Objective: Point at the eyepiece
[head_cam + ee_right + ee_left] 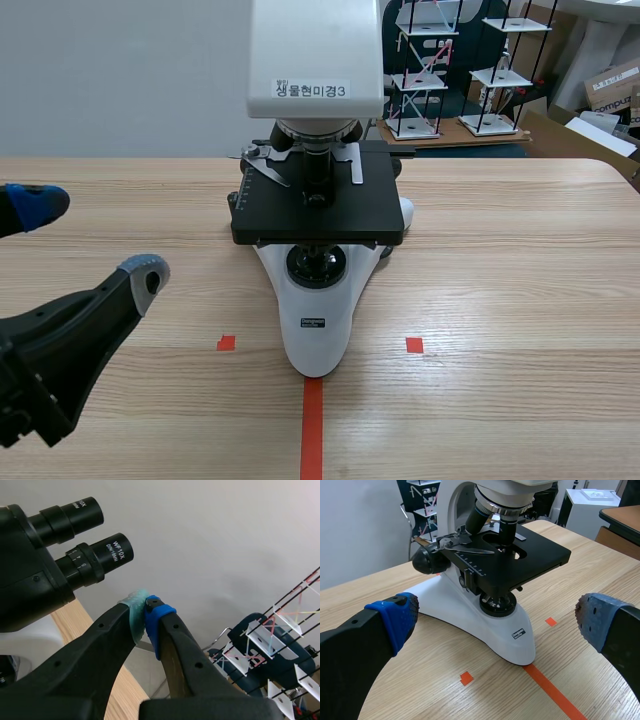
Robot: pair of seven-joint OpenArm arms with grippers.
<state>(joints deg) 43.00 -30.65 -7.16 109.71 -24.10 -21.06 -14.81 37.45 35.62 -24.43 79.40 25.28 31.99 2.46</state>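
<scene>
A white-bodied microscope (315,350) with a black stage (318,210) stands on the wooden table (500,300). At the microscope's head, two black eyepieces angle upward side by side, ribbed rings around their barrels: the nearer eyepiece (107,552) and the farther eyepiece (75,512). The nearer one reads "WF 10X" in white. A white label (312,90) on the head's front reads "생물현미경3"; a small badge (313,322) on the foot is too small to read. The left gripper (497,617) is spread wide and holds nothing, with the microscope's foot ahead of it. The right gripper (145,612) is closed, pads pressed together on nothing, its tip just below the nearer eyepiece, apparently not touching.
</scene>
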